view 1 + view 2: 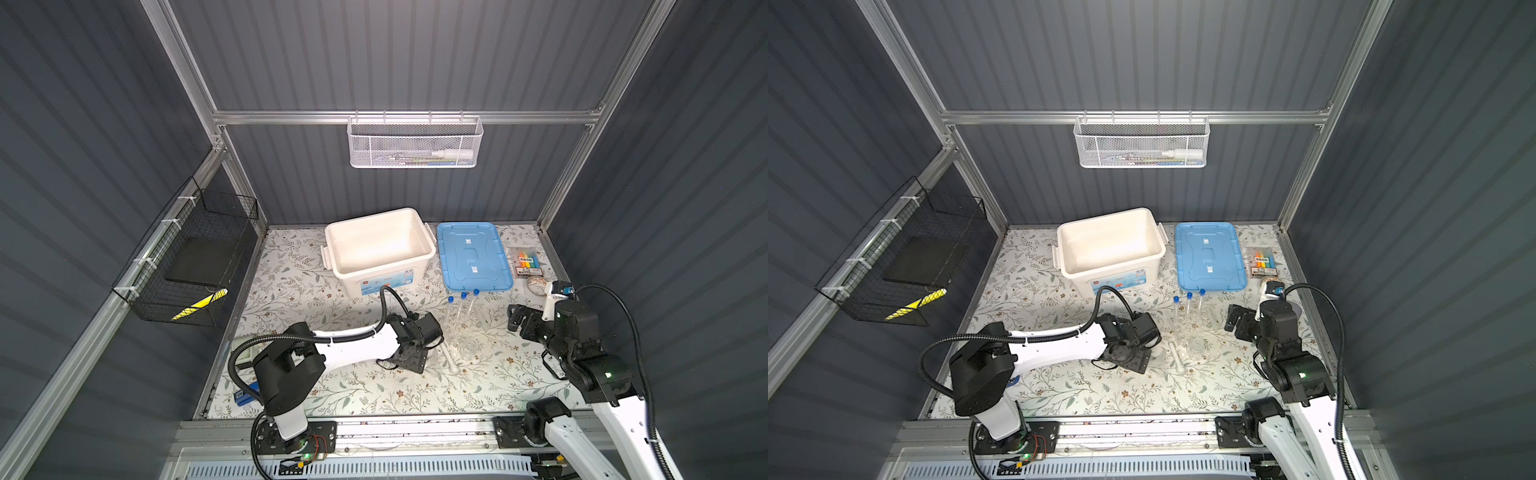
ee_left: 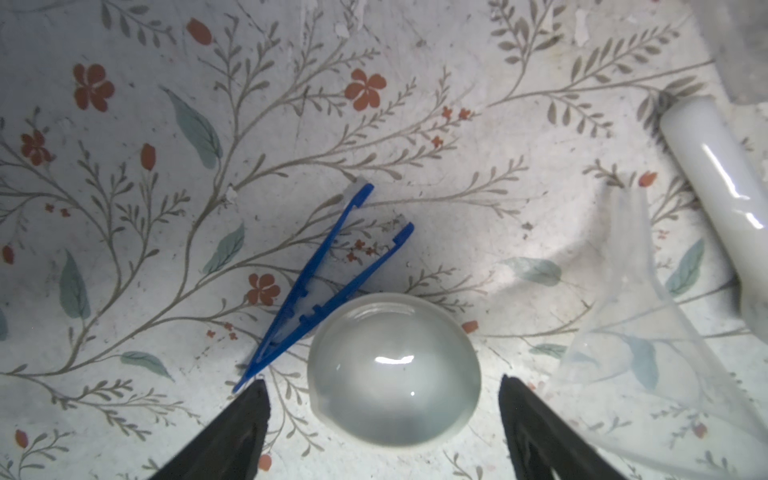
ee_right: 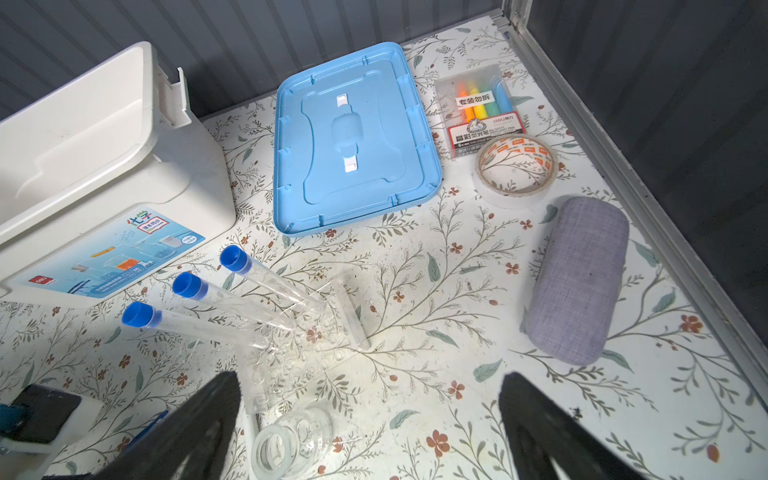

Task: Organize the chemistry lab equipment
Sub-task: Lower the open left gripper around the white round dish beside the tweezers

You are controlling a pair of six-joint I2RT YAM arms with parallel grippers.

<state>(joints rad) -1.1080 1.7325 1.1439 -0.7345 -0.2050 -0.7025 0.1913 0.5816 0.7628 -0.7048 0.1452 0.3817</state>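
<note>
1. In a top view, the left hand (image 1: 409, 362) pointed down at the table (image 1: 374, 395) in the centre of the frame. The pestle (image 1: 451, 359) lay just right of it. The right hand (image 1: 514, 319) hung right of centre, fingers spread and holding nothing. Three blue-capped tubes (image 1: 459, 309) stood between the two hands. Behind them were a white box (image 1: 345, 274) and a blue lid (image 1: 473, 255), with markers (image 1: 528, 261) at the far right.
2. In a top view, the left hand (image 1: 1127, 357) was again at centre and the right hand (image 1: 1234, 320) right of centre, well apart. The tubes (image 1: 1188, 309) and pestle (image 1: 1177, 357) sat between them, in front of the box (image 1: 1075, 278) and lid (image 1: 1209, 255).
3. In the left wrist view, the left hand (image 2: 380, 386) was released. Its fingers (image 2: 245, 428) stood either side of a white domed dish (image 2: 395, 370), touching neither side. Blue tweezers (image 2: 328, 282) lay against the dish. A clear cone (image 2: 648, 332) and the pestle (image 2: 719, 183) lay beyond the other finger.
4. In the right wrist view, the right hand (image 3: 370, 378) was spread wide over bare table, gripping nothing. The tubes (image 3: 232, 299) leaned in a clear rack (image 3: 291, 353), beside a small jar (image 3: 291, 446). Tape (image 3: 517, 145) and a grey cloth (image 3: 577, 282) lay apart from them.
</note>
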